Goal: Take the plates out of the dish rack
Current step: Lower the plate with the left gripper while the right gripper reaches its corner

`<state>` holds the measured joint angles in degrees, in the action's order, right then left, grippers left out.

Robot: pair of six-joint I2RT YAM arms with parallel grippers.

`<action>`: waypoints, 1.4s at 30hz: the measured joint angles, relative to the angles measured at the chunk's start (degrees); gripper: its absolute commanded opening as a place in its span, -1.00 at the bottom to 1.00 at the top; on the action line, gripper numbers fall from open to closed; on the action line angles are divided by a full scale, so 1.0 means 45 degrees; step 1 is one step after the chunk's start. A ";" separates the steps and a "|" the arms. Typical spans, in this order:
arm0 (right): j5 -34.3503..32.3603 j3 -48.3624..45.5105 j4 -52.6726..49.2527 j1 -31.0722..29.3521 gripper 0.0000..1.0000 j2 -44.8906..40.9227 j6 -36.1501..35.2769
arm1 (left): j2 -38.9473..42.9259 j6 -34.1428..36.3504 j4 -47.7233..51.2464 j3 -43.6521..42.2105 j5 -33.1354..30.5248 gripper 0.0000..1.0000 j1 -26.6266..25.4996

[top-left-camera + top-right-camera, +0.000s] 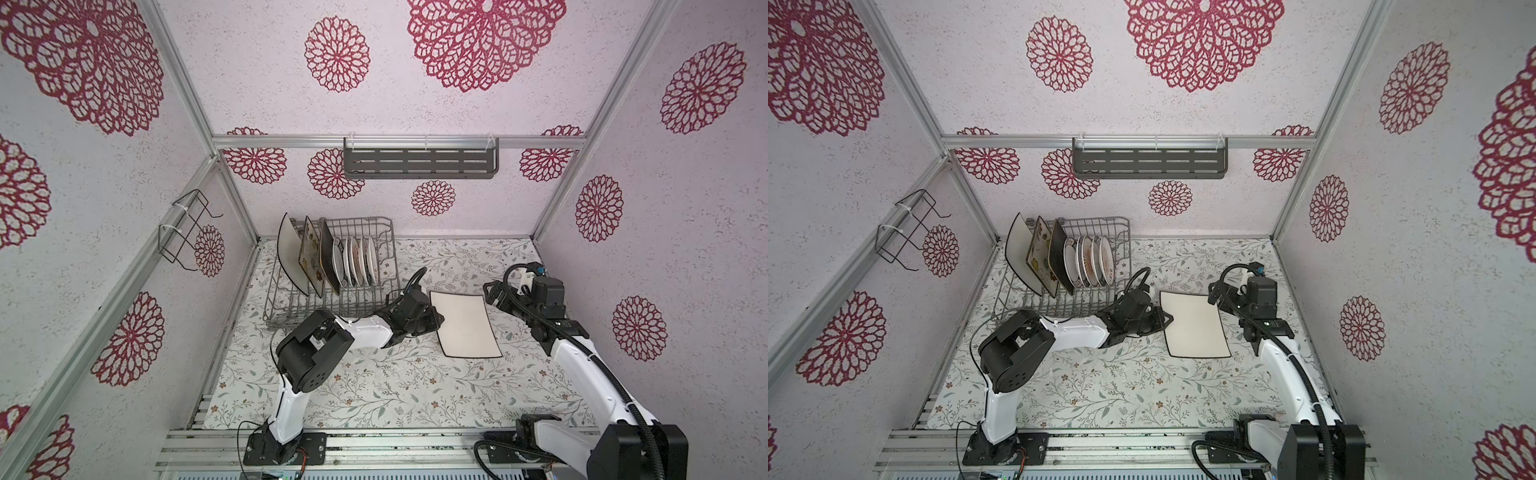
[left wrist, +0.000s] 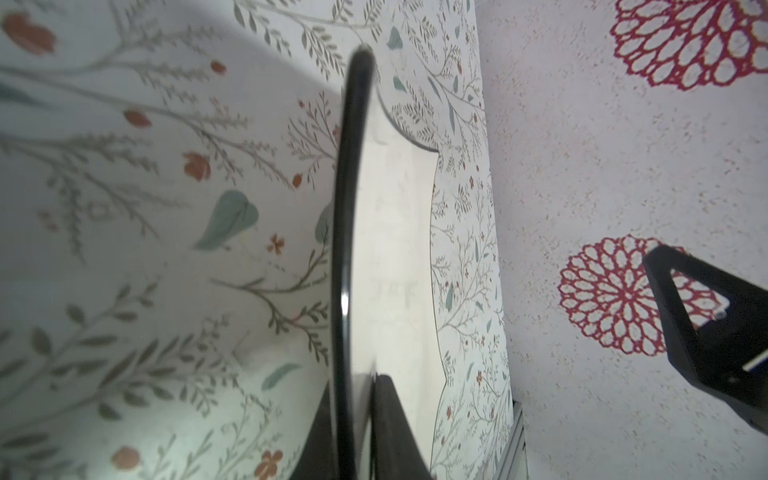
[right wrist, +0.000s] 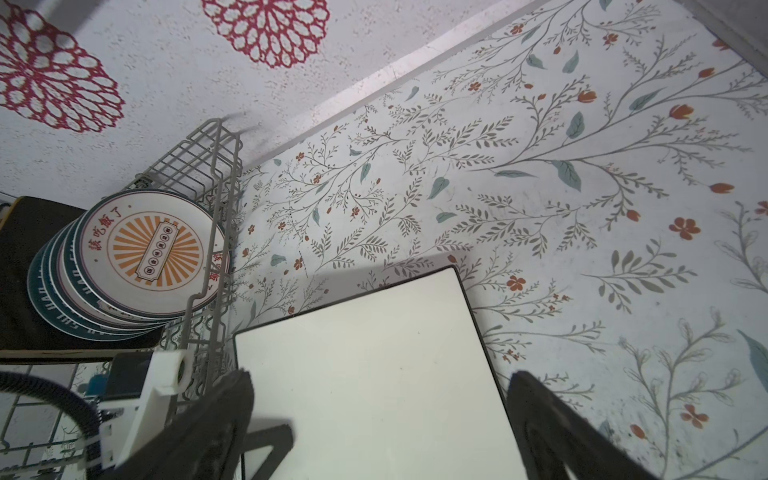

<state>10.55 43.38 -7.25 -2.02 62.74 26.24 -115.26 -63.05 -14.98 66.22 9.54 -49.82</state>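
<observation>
White plate [image 1: 465, 328] is sitting outside the rack [image 1: 291, 309], over the bench [image 1: 374, 395], with the left jaws pinching its edge. Right jaws are waiting wide open nearby. Many plates [image 1: 357, 262] are still standing inside.

The flat rectangular plate [image 1: 464, 324] is white, thinly black-rimmed. At its ten o'clock the wire dish rack [image 1: 361, 228] is grey; its round plates [image 3: 145, 253] show orange sunbursts and dark teal rims. The table cover [image 1: 374, 386] bears grey-green sprigs, rust flowers.
</observation>
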 measured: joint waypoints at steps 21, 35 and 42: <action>-0.0005 -0.0063 -0.0622 0.0034 0.98 -0.0661 0.0073 | 0.2832 0.0058 0.1180 -0.2812 0.0369 -1.00 -0.0189; 0.0262 -0.0049 -0.0719 0.0039 0.98 -0.0646 0.0087 | 0.3755 0.0670 0.2307 -0.3487 0.1107 -1.00 0.0160; 0.1438 -0.0466 -0.0073 0.0049 0.98 -0.0170 0.0685 | 0.3730 0.0670 0.2137 -0.3730 0.1593 -1.00 0.0398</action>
<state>17.02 41.28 -7.57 -1.80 61.98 29.32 -98.48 -60.03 -5.37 49.43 16.71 -48.03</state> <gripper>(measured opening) 0.989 0.131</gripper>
